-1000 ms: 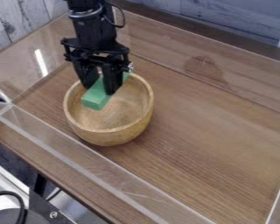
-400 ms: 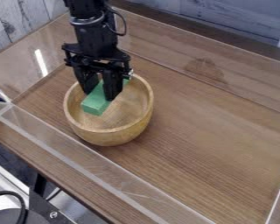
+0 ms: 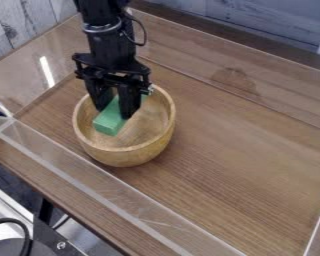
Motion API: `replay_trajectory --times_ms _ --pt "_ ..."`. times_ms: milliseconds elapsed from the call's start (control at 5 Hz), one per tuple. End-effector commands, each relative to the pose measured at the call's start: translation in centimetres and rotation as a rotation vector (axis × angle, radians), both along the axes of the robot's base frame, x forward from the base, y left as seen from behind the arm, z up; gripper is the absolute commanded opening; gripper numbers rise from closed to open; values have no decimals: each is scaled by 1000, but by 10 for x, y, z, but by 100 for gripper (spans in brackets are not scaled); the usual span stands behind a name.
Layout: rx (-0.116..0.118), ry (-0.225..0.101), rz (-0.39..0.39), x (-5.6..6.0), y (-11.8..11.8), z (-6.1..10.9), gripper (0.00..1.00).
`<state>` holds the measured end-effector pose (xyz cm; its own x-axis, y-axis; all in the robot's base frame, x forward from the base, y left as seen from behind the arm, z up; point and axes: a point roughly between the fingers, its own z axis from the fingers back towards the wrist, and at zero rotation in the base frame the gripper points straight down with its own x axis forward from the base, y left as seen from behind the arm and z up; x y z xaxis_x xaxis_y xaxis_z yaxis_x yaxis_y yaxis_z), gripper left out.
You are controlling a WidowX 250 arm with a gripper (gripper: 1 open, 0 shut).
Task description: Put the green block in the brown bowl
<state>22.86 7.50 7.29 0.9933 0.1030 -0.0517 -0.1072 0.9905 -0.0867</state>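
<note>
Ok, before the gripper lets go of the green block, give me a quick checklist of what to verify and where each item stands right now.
1. Block in the grip: the gripper has its fingers on either side of the green block. Ok.
2. Block over the target: the block hangs inside the rim of the brown bowl, left of centre. Ok.
3. Block resting on the bowl floor: its lower end is low in the bowl, but contact is not visible. Cannot tell.
4. Bowl upright and steady on the table. Ok.
5. Bowl free of other things: only the block shows inside. Ok.
6. Fingers clear of the bowl rim: the left finger looks close to the back-left rim. Cannot tell.
</note>
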Motion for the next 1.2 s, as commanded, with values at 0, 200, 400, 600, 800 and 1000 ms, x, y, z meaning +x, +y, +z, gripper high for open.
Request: replay_trajectory --times_ms 0,200,400,600,800,1000 --pt "16 -27 -9 6 0 6 0" --pt "17 -21 -11 6 -1 4 0" --pt "18 -15 -11 7 -1 3 0" --pt "18 -9 -12 7 -2 2 0" --pt "19 -3 -12 8 -2 2 0" --pt "21 1 -13 8 -3 6 100"
